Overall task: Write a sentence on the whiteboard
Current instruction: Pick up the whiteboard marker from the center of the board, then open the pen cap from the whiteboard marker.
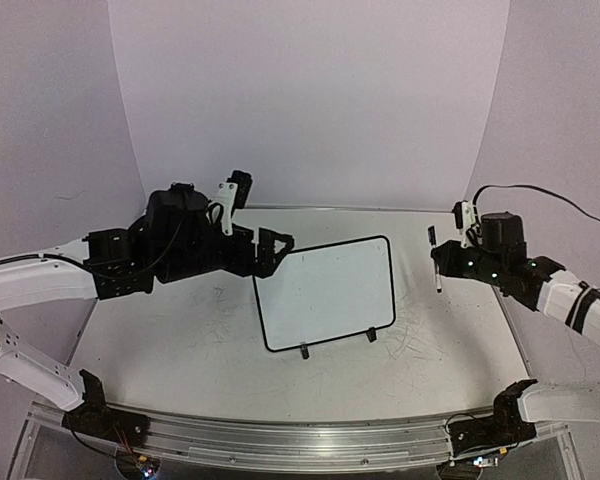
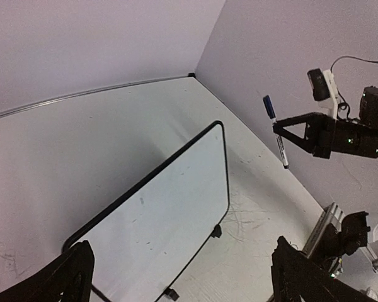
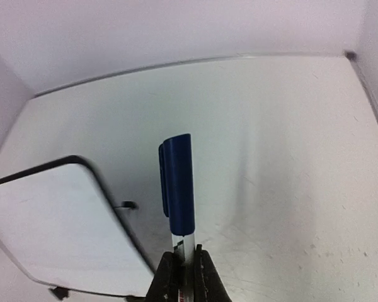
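The whiteboard stands tilted on two black feet mid-table; its face carries only faint specks, and no sentence shows on it. My left gripper hovers open at the board's upper-left corner, with nothing between its wide-apart fingers. My right gripper is off the board's right edge, above the table. It is shut on the white barrel of a marker held upright, its blue cap on and pointing up.
Grey scribble marks cover the tabletop right of the board. An aluminium rail runs along the near edge. Pale walls close the back and both sides. A black cable loops above the right arm.
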Robot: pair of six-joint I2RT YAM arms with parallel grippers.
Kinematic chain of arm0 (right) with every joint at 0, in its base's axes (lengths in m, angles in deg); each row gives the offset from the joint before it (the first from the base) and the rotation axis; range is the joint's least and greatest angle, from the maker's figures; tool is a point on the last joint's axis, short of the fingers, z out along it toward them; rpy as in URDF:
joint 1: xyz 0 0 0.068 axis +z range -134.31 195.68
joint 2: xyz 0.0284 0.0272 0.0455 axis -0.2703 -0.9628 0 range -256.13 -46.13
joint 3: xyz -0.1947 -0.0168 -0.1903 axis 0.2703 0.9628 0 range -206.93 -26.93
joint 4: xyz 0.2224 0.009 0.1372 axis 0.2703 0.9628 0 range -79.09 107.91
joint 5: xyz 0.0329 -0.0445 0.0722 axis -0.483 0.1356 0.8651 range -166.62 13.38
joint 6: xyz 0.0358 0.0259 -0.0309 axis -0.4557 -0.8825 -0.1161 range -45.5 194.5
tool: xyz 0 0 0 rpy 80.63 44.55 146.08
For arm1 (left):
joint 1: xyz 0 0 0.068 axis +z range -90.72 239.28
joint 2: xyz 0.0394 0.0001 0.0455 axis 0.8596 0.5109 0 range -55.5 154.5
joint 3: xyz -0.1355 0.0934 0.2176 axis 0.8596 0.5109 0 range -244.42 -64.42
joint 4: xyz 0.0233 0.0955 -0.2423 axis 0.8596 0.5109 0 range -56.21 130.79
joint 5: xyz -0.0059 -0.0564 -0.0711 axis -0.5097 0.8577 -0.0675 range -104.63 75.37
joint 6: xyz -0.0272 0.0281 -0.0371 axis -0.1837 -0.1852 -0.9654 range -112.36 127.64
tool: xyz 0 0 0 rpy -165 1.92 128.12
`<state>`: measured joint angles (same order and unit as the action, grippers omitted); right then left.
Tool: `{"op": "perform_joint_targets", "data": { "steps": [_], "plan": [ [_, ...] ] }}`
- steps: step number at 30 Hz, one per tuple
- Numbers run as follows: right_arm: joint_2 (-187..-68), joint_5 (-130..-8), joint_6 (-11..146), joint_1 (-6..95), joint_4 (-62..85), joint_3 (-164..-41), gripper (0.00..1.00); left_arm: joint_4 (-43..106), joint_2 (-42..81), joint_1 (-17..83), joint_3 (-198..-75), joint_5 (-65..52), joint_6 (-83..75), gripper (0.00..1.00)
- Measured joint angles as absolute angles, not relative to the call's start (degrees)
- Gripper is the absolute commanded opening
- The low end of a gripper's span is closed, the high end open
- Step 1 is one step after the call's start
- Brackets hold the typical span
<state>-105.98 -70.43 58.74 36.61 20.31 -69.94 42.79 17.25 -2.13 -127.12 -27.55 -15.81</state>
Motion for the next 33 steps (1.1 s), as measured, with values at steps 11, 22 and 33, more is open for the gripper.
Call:
{"op": "perform_joint_targets", "data": {
  "steps": [11, 22, 33],
  "plan": [
    [-106.8, -46.3, 66.8, 54.0, 17.1, -71.2, 0.0, 41.6, 33.2, -1.0, -137.9, 7.8, -18.4, 0.86],
    [-109.9, -45.9, 69.0, 61.7, 16.9, -73.5, 0.0, 40.8, 37.1, -0.7, -139.4, 13.6, -24.4, 0.63],
    [-109.9, -47.0, 69.2, 63.3, 16.9, -73.5, 0.0, 40.7, 38.3, 1.3, -139.7, 14.2, -28.1, 0.33]
  ]
}}
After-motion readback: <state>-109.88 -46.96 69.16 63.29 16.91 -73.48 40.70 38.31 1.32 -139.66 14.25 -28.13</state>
